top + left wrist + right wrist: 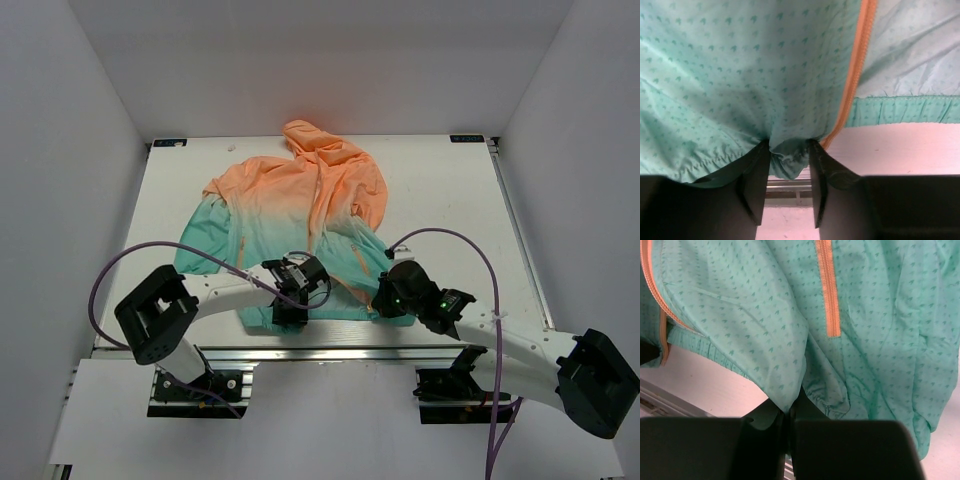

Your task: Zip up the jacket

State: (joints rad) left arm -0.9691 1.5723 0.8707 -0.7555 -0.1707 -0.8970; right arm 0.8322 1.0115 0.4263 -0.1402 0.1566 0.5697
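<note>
The jacket (300,215) lies flat on the table, its peach hood at the far end and its teal hem at the near edge. Its orange front zipper (855,75) runs down to the hem and its two sides lie apart there. My left gripper (290,305) sits at the hem left of the zipper, and a bunched fold of teal hem (789,159) is pinched between its half-closed fingertips (815,150). At the hem's right corner, my right gripper (385,300) is shut on a thin fold of teal fabric (790,400). A short orange pocket zipper (826,290) shows above it.
The white table (450,200) is enclosed by grey walls on three sides. A metal rail (330,352) runs along its near edge just below the hem. Purple cables (110,275) loop over both arms.
</note>
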